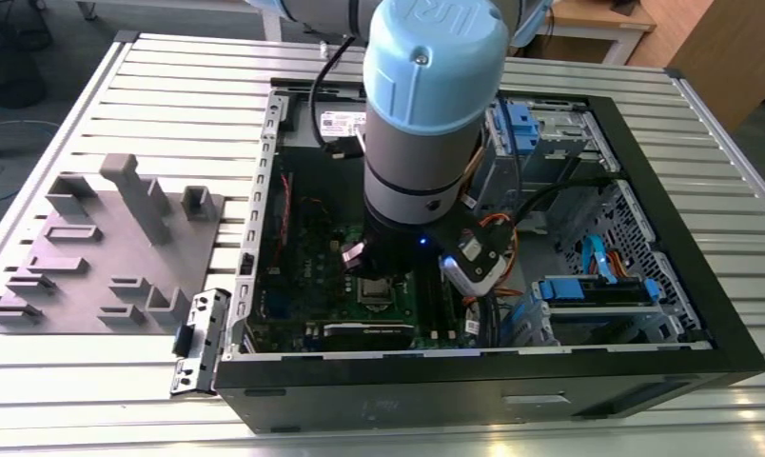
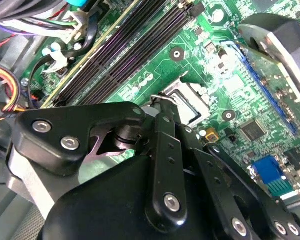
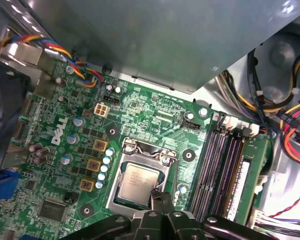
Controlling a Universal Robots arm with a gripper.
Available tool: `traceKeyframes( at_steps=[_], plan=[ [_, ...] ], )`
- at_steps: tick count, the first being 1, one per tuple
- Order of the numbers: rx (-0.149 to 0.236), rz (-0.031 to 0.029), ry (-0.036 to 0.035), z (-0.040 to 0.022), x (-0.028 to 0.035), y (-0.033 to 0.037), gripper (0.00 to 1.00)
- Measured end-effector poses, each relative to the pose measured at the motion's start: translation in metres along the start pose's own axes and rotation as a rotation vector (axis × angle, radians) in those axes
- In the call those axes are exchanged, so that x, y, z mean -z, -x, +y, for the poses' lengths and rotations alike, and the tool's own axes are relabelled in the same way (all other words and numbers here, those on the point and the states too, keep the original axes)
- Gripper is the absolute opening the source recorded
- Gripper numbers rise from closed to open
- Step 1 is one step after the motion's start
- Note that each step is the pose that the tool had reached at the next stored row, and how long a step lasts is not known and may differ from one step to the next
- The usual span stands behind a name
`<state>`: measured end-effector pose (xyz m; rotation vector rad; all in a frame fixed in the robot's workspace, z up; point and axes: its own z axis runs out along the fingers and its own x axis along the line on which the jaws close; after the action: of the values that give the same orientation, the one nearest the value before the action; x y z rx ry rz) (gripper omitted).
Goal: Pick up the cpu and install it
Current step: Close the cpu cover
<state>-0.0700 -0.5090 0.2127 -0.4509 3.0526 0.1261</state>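
**First wrist view: gripper tips poised at the cpu's edge inside an open computer**

The gripper (image 3: 159, 195) is hanging over the socket with its fingers (image 3: 154, 202) drawn tight together and nothing visibly between them. The tips are sitting over one edge of the cpu (image 3: 139, 181). The cpu is lying flat within the socket frame (image 3: 144, 148) on the green motherboard (image 3: 155, 115), its metal top facing up. Being square, it is showing no real long axis. Its sides are running parallel to the frame and to the memory slots (image 3: 217, 170) just beside it. Judging by this, the seating step is under way. Doing it well is coming down to light, straight-down contact, since any sideways drag could be skewing the cpu on its contacts. In the exterior view the arm (image 1: 427, 114) is reaching down into the computer case (image 1: 484, 386), which is lying open on a slatted table (image 1: 78, 390).
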Motion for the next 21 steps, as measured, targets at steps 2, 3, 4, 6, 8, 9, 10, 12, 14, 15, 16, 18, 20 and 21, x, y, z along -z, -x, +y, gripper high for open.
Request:
traceKeyframes(
  at_steps=[2,3,4,6,8,9,10,12,14,15,16,18,20,21],
  plan=[
    [0.000,0.0000,0.0001,0.0011,0.0035,0.0005,0.11],
    [0.000,-0.0001,0.0002,0.0018,0.0052,0.0008,0.11],
    [0.000,-0.0001,0.0001,0.0024,0.0071,0.0010,0.11],
    [0.000,-0.0001,0.0001,0.0038,0.0102,0.0016,0.11],
    [0.000,0.0000,-0.0001,0.0050,0.0129,0.0021,0.11],
    [0.000,0.0000,-0.0001,0.0059,0.0138,0.0023,0.11],
    [0.000,0.0000,0.0000,0.0069,0.0147,0.0027,0.11],
    [0.000,0.0001,-0.0001,0.0093,0.0161,0.0035,0.11],
    [0.000,0.0000,-0.0001,0.0122,0.0168,0.0044,0.11],
    [0.000,0.0000,0.0000,0.0141,0.0169,0.0050,0.11],
    [0.000,-0.0001,0.0001,0.0164,0.0169,0.0057,0.11],
    [0.000,0.0000,-0.0001,0.0212,0.0168,0.0072,0.11],
    [0.000,0.0002,-0.0003,0.0235,0.0171,0.0079,0.11],
    [0.000,0.0001,-0.0001,0.0235,0.0171,0.0079,0.11]
  ],
)
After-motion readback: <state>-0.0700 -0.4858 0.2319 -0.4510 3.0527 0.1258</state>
